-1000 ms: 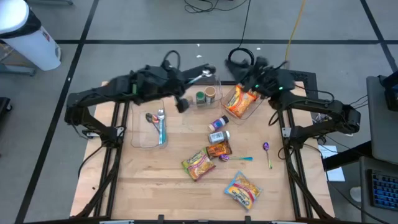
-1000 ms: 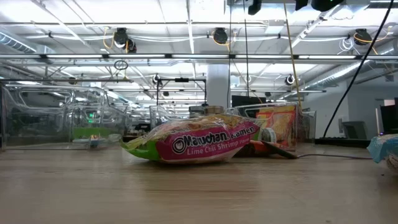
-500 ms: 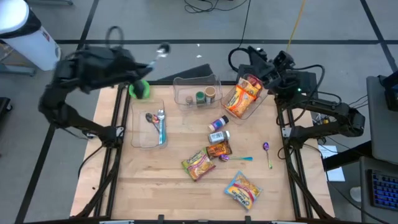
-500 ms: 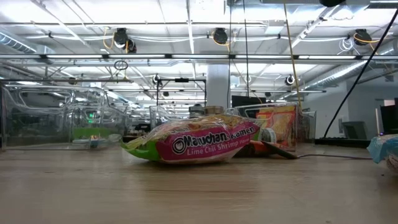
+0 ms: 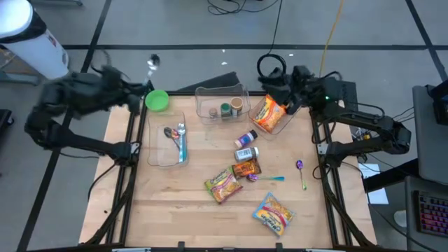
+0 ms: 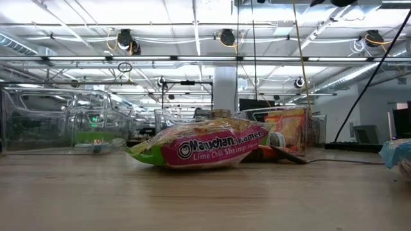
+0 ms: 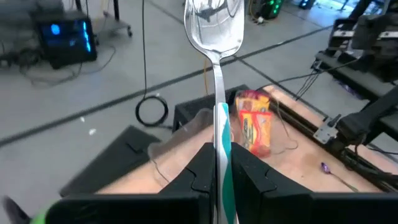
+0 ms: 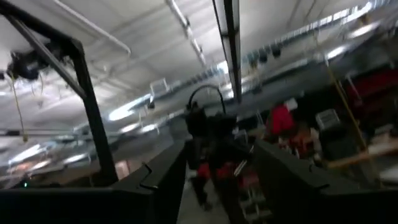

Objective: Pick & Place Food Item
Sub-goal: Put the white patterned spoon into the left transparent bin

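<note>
Two left gripper (image 7: 217, 177) fingers pinch spoon (image 7: 215, 37) — right gripper parted, empty.

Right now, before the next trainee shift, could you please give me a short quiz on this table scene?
1. True or false: the left fingers are shut on a spoon.
2. Where is the green bowl? A: at the table's far left corner. B: inside a clear bin. C: at the near edge.
3. Fill in: the binned orange noodle packet lies nearest the ___ arm.
Key: 1 true; 2 A; 3 right.
</note>
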Available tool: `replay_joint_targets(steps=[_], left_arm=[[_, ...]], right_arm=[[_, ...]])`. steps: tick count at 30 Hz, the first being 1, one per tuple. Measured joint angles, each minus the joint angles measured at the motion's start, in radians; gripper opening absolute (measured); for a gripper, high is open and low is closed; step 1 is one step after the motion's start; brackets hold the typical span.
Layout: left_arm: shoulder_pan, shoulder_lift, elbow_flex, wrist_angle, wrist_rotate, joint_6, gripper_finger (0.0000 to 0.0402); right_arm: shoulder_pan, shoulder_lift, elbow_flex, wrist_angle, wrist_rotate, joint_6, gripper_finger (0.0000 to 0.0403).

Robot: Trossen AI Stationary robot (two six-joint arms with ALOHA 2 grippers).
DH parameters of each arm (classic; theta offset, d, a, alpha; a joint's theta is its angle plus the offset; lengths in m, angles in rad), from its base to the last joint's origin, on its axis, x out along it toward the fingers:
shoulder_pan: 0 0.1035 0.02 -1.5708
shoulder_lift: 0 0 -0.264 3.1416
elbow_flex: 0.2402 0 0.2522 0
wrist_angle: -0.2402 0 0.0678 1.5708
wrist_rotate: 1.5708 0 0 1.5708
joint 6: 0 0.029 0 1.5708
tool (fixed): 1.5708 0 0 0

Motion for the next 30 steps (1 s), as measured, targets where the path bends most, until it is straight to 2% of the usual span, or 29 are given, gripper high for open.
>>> replay_joint_targets(steps=[6, 8, 14, 21, 25, 30], left_arm=[[-0.037, -0.05, -0.355, 0.243, -0.015, -0.147, 0.0028], [-0.043, -0.049, -0.442, 0.268, -0.014, -0.223, 0.0028], [-0.077, -0.05, -0.64, 0.273, -0.014, -0.562, 0.0028], [-0.149, -0.051, -0.774, 0.273, -0.015, -0.833, 0.0028], [-0.167, -0.042, -0.812, 0.262, -0.017, -0.906, 0.0028], [-0.168, 0.018, -0.822, 0.164, -0.015, -1.02, 0.0028]], right_arm=[[-0.001, -0.003, 0.0, -0.231, -0.138, -0.031, 0.0174], [0.0, -0.004, 0.0, -0.319, -0.176, -0.042, 0.0174], [0.008, -0.003, -0.008, -0.576, -0.171, -0.149, 0.0171], [0.036, -0.007, -0.141, -0.547, -0.169, -0.139, 0.0171], [0.041, -0.015, -0.247, -0.45, -0.172, -0.074, 0.0171], [0.04, -0.049, -0.376, -0.279, -0.172, -0.038, 0.0171]])
